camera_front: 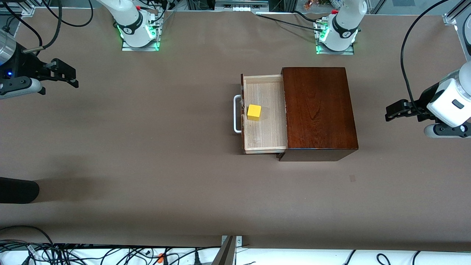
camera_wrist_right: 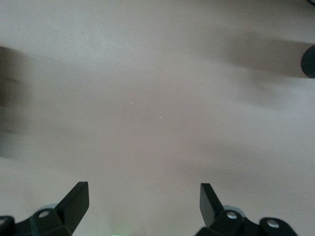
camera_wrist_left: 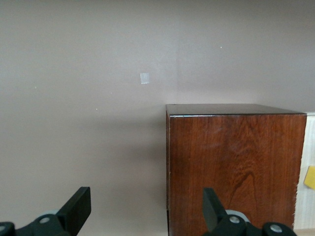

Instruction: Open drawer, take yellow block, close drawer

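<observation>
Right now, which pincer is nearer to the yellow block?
Left. The left pincer hangs open past the wooden box, at its own end of the table. The right pincer waits open much farther from the yellow block in the open drawer.

yellow block cut off at left wrist view's edge; drawer mostly cropped

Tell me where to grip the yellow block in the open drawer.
Come straight down on the yellow block and pinch two opposite flat side faces. It sits low in the drawer, walls around it, only the top open, with bare floor either side for the fingers.
</observation>
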Controlling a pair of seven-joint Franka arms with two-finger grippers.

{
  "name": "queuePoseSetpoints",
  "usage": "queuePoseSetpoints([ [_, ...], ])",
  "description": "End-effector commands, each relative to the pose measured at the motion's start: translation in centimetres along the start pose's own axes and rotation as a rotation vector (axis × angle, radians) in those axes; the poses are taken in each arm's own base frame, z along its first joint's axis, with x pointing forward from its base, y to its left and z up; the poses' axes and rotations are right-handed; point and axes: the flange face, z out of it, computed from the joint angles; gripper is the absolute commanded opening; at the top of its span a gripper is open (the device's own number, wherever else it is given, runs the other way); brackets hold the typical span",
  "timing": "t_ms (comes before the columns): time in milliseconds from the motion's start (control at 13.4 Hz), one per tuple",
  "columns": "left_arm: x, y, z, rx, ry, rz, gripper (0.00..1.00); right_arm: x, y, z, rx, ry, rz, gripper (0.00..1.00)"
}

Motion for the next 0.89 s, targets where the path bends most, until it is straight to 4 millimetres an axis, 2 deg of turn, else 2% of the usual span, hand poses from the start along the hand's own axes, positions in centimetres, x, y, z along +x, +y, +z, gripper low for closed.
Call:
queuePoseSetpoints([
  [0, -3.3, -0.8, -1.1, -0.021, 0.007, 0.058, 1.0, 0.1, 0.2, 0.1, -0.004, -0.007, 0.002, 1.0],
  [75, -4.0, -1.3, -0.9, -0.02, 0.02, 0.065, 1.0, 0.3, 0.2, 0.2, -0.01, 0.001, -0.006, 1.0],
  [298, -4.2, -1.2, -0.7, -0.02, 0.035, 0.066, 1.0, 1.9, -0.6, 3.4, 0.001, -0.064, -0.026, 1.0],
  [447, -4.1, -1.0, -0.7, -0.019, 0.034, 0.066, 1.0, 2.6, -3.0, 3.9, 0.006, -0.064, -0.066, 1.0],
  [522, -4.1, -0.8, -0.8, -0.019, 0.033, 0.071, 1.0, 3.7, -5.4, 6.3, 0.015, -0.116, -0.136, 1.0],
  [597, -4.1, -0.7, -0.9, -0.019, 0.033, 0.072, 1.0, 3.9, -8.9, 6.8, 0.037, -0.12, -0.269, 1.0],
  [820, -3.8, -0.2, -1.1, -0.019, 0.041, 0.068, 1.0, 3.4, -23.0, 8.0, 0.021, -0.093, -0.544, 1.0],
])
